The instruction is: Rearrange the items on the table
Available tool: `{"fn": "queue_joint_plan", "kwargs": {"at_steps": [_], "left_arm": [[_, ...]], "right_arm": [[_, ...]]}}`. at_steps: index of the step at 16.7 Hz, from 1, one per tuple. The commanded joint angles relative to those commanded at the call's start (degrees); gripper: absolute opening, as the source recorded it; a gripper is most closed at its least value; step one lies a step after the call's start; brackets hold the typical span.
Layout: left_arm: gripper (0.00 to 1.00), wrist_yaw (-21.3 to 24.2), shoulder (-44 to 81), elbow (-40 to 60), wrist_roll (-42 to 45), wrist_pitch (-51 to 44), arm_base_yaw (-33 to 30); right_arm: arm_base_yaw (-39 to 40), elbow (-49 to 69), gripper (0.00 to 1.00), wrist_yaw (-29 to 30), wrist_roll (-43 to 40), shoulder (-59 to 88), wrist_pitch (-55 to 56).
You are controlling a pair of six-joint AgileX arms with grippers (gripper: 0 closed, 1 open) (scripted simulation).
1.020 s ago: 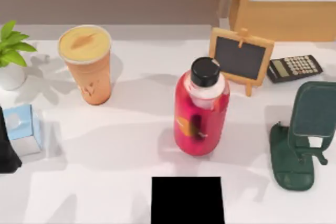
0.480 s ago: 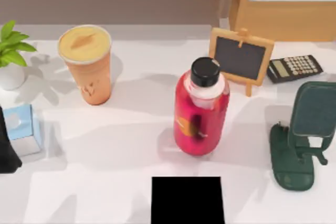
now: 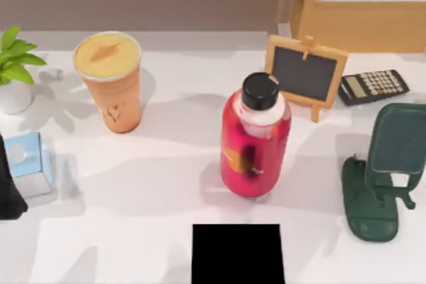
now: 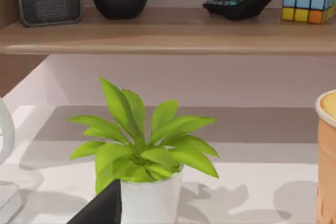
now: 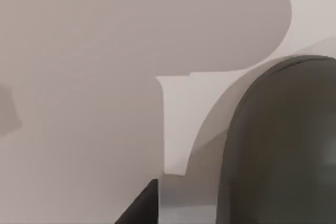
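A: Our left end effector (image 3: 5,157) sits at the counter's (image 3: 166,191) left edge, right against the light-blue box (image 3: 30,163). Is it apart or clamped?

B: We cannot tell. From above it is just a dark shape beside the box, and our left wrist view catches one dark tip in front of the potted plant (image 4: 144,166).

A: So which step do we think we are on?

B: We judge it is the approach to the box, with no lift begun. The box stands on the counter, between the plant's white pot and the near edge. The orange cup (image 3: 110,81) stands upright well behind it, to the right.

A: And our right end effector (image 5: 142,208)?

B: It is low over the counter next to a dark rounded shape (image 5: 278,145) we cannot identify, and we cannot tell its state either.

A: What does the next move call for?

B: We need to square up on the box's sides, close firmly, then raise it straight up, clear of the plant's leaves. The red bottle (image 3: 255,144) stands mid-counter, so any carry to the right has to pass around it
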Motion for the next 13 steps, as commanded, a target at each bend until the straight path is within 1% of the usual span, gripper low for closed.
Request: {"fn": "queue_joint_plan", "kwargs": {"at_steps": [5, 6, 13], "left_arm": [[1.0, 0.0, 0.0, 0.0, 0.0, 0.0, 0.0], [1.0, 0.0, 0.0, 0.0, 0.0, 0.0, 0.0], [1.0, 0.0, 0.0, 0.0, 0.0, 0.0, 0.0]], "right_arm": [[0.0, 0.0, 0.02, 0.0, 0.0, 0.0, 0.0], [0.0, 0.0, 0.0, 0.0, 0.0, 0.0, 0.0], [0.0, 0.0, 0.0, 0.0, 0.0, 0.0, 0.0]]}}
